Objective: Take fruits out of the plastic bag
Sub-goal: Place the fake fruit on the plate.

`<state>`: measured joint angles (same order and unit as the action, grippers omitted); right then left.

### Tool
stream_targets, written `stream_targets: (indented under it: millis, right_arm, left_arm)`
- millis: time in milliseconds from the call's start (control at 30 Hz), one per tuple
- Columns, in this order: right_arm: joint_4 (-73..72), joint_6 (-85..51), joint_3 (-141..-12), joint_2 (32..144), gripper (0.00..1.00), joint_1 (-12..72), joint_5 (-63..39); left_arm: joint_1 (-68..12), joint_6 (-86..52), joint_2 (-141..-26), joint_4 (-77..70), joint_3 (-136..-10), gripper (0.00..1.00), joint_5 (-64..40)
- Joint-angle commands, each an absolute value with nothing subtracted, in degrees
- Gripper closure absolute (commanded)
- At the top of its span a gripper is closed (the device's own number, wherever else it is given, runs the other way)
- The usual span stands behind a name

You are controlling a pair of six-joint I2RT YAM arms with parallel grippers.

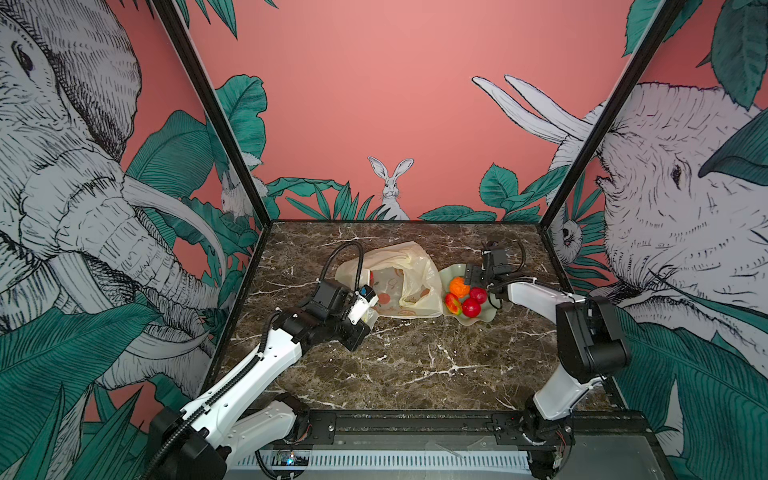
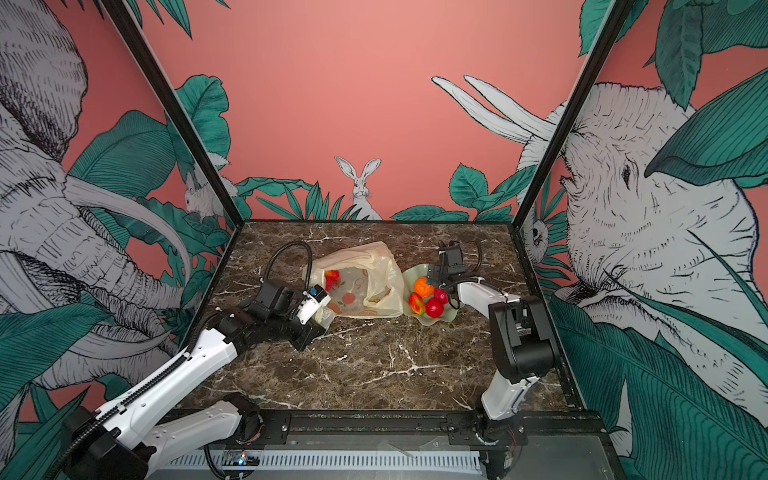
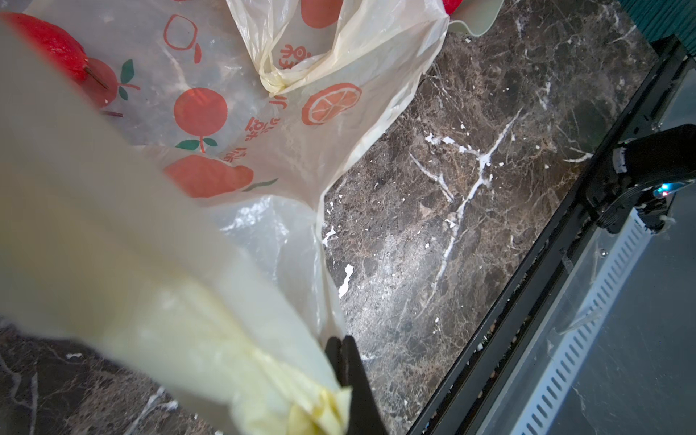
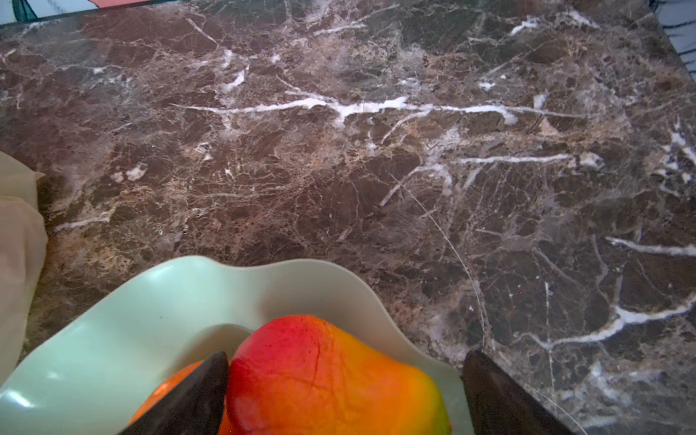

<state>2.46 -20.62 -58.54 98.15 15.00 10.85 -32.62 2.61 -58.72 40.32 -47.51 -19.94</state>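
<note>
Left gripper [image 3: 343,352] propping plastic bag [image 3: 211,124], right gripper [image 4: 346,361] unloading.
Left pinching bunched rim; right's jaws standing wide around red-yellow fruit [image 4: 324,380] in dish [image 4: 124,320].

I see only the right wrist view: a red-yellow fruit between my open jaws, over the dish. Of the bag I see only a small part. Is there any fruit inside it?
Observer: Yes. The left wrist view shows one red fruit with a thin stem in the bag.
Operator: Thank you. Is the bag lying free, or does something hold it?
Observer: The left gripper is shut on a bunched edge of the bag. In both top views the mouth stands open beside it.
</note>
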Motion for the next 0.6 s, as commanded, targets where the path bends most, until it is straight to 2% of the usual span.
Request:
stream_targets:
  millis: [0,567]
  right_arm:
    - [3.8,-18.5,-60.0,99.3,0.05,16.5,12.3]
    - [9.9,-28.0,-57.8,93.6,0.05,16.2,-3.2]
  left_arm:
    - [-32.4,3.2,-58.7,40.2,-47.4,1.00,-20.7]
    - [-32.3,3.0,-59.0,40.3,-47.5,1.00,-20.4]
